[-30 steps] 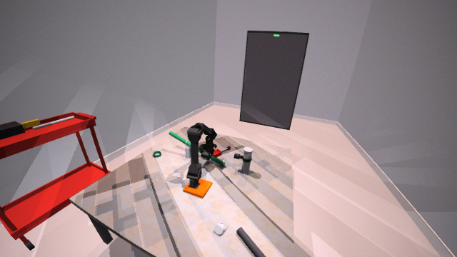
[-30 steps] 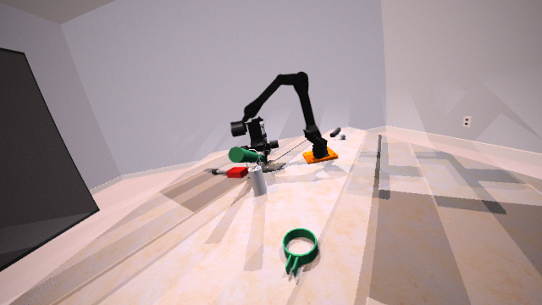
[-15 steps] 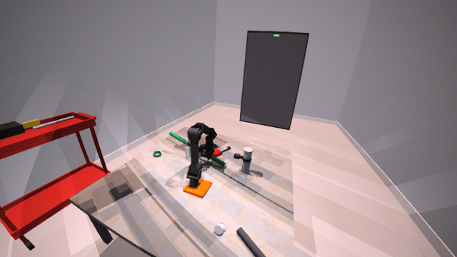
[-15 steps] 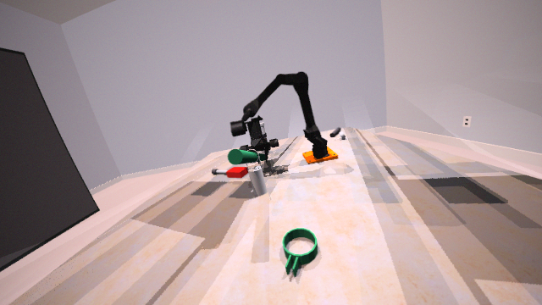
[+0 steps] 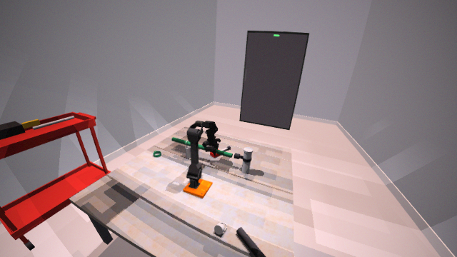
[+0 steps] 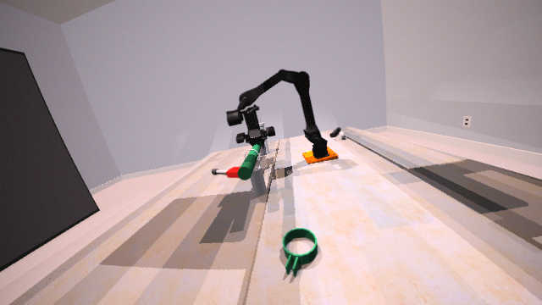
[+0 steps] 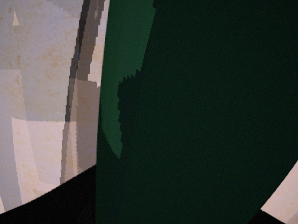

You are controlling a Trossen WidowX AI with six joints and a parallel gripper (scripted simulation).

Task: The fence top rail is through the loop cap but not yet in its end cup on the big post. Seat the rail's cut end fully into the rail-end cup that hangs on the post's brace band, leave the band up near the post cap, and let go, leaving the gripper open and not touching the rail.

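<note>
The green rail (image 5: 225,153) (image 6: 249,164) (image 7: 130,40) is raised and nearly level. It passes over the short post (image 5: 188,153) (image 6: 259,184), through the thin loop there. Its cut end points at the black rail-end cup (image 5: 238,155) from just outside, with a small gap showing. The cup hangs on the brace band (image 5: 246,159), high on the big post (image 5: 245,168), near the post cap (image 5: 248,150). My gripper (image 5: 212,149) (image 6: 256,143) is shut on the rail between the short post and the cut end. The rail fills most of the wrist view; the fingertip contact is hidden.
A red-handled tool (image 5: 214,155) (image 6: 233,172) lies beyond the rail. A green ring clamp (image 5: 153,154) (image 6: 313,254) lies on the table. The orange base plate (image 5: 205,187) (image 6: 331,157) carries the arm. A white fitting (image 5: 219,229) and black tube (image 5: 248,242) lie at the near edge.
</note>
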